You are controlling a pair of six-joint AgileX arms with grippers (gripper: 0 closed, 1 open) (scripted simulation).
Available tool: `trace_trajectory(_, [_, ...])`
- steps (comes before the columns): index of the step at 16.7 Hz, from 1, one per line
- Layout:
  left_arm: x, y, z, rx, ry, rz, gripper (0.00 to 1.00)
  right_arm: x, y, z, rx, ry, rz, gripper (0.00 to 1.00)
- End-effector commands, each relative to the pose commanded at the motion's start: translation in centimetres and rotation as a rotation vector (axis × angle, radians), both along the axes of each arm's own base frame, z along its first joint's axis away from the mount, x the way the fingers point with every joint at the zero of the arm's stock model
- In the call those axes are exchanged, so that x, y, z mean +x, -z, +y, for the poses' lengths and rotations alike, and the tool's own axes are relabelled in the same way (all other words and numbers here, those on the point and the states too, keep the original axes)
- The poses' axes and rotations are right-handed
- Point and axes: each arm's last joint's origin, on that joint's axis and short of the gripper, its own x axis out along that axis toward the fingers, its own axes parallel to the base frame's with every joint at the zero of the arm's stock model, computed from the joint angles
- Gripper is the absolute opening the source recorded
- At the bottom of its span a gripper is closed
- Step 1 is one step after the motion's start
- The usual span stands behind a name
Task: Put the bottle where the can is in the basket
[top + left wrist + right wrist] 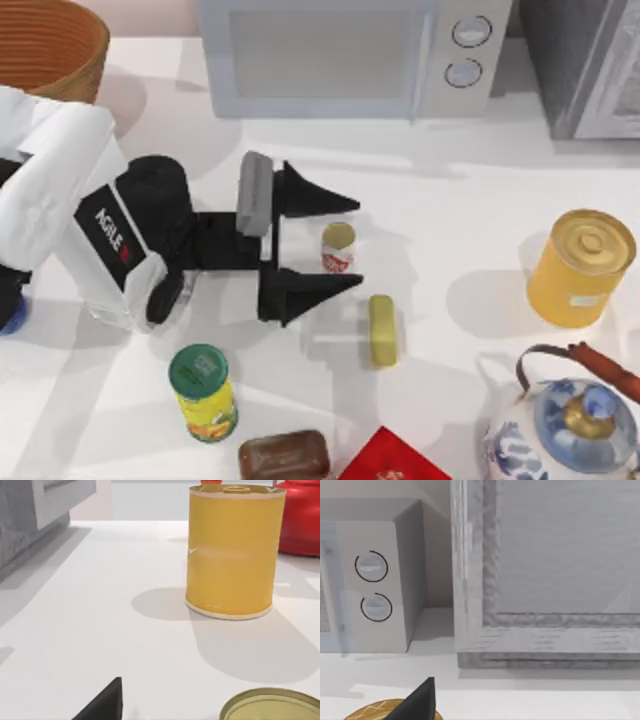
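White bench (450,200) | left gripper (335,243) fingers spread around upright can (338,248) | light, rigid, slippery; grip mid-body | right gripper: cannot tell

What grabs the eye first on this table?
The left gripper stands open around a small white can with red markings mid-table. A large yellow tin stands at the right, and a round woven wicker basket sits in the far left corner.

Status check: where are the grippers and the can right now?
Left gripper open, fingers either side of the can on the table. Basket far left corner. Bottle mostly hidden under the left arm. Yellow bar close by the can.
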Motion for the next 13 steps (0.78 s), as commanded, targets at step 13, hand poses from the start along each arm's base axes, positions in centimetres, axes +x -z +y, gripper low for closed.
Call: trace_trajectory(13, [-2.3, -12.1, 7.3, 0.043, -0.508, 0.087, 1.0, 0.0, 0.0, 0.0, 0.0, 0.0, 0.0, 1.0])
